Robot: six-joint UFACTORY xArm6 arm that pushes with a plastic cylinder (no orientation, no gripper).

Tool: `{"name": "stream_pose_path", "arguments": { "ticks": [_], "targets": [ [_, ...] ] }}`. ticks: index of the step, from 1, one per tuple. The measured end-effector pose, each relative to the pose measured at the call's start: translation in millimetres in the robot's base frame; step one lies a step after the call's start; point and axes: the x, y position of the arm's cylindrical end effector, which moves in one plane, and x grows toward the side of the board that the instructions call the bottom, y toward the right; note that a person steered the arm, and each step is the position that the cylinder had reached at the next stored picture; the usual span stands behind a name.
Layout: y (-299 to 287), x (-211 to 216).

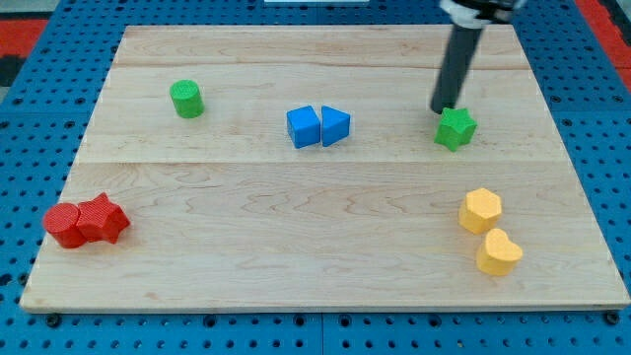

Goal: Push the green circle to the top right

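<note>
The green circle (185, 99) stands on the wooden board (325, 247) near the view's upper left. My tip (440, 110) is at the view's right, just above and left of a green star (455, 128), touching or nearly touching it. The tip is far to the right of the green circle. The dark rod rises from the tip toward the view's top edge.
A blue cube (303, 127) and a blue triangle (335, 126) sit side by side at the board's middle. A red circle (64, 226) and red star (102, 219) lie at lower left. A yellow hexagon (480, 210) and a second yellow block (499, 252) lie at lower right.
</note>
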Motion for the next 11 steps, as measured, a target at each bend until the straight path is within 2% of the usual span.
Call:
{"name": "stream_pose_path", "arguments": {
  "ticks": [1, 3, 4, 5, 6, 7, 8, 9, 10, 11],
  "targets": [
    [-38.5, 1.3],
    [33.5, 73.3],
    [57.3, 65.9],
    [4.8, 92.8],
    [-72.4, 112.6],
    [-190.3, 121.9],
    [-297.2, 69.9],
    [-307.4, 12.1],
    [-269.7, 2.3],
    [-335.3, -2.0]
  ]
}}
